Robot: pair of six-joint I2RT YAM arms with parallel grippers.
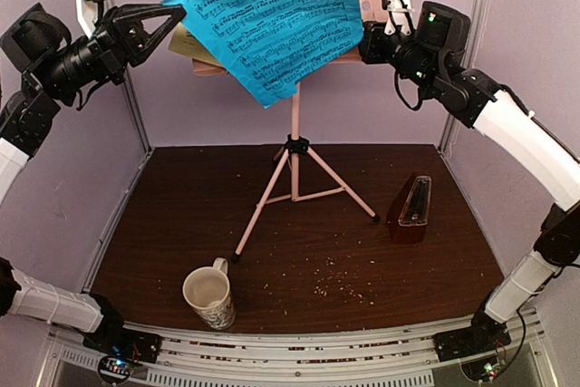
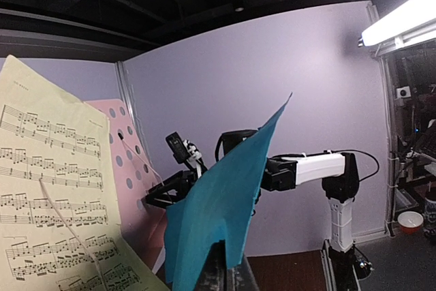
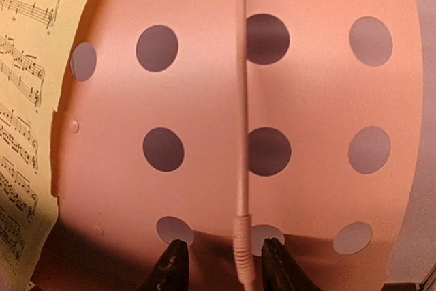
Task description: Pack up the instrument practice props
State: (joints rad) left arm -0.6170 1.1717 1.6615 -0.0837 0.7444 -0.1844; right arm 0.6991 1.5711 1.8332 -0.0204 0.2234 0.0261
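Blue sheet pinched by left fingers; stand wire btwn right fingers.

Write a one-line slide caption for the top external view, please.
Left claw pinches the blue music sheet draped over the pink music stand; right claw open at its desk.

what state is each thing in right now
stand: upright, legs spread
yellow sheet: on stand
blue sheet: hanging before stand, corner gripped
left pincer: shut on blue sheet
right pincer: open, astride stand's wire
metronome: upright
mug: upright, looks empty
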